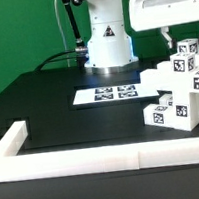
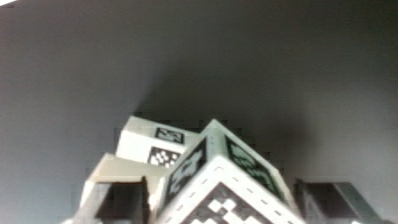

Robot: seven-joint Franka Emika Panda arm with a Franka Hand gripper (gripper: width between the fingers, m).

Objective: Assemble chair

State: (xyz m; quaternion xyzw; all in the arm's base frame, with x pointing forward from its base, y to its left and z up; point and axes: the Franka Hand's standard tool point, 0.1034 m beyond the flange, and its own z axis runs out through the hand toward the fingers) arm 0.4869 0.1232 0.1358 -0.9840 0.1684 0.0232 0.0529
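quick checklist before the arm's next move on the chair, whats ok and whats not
1. Gripper over the chair assembly: ok, it hangs above the assembly's top block at the exterior view's right.
2. Jaws closed on a part: cannot tell, the fingertips are hidden in the exterior view and blurred in the wrist view.
3. Tagged part under the wrist camera: ok, a white tagged piece fills the near view.
4. Assembly inside the border rail: ok, it sits behind the rail.
5. Marker board flat and uncovered: ok.
6. Joints fully seated: cannot tell.
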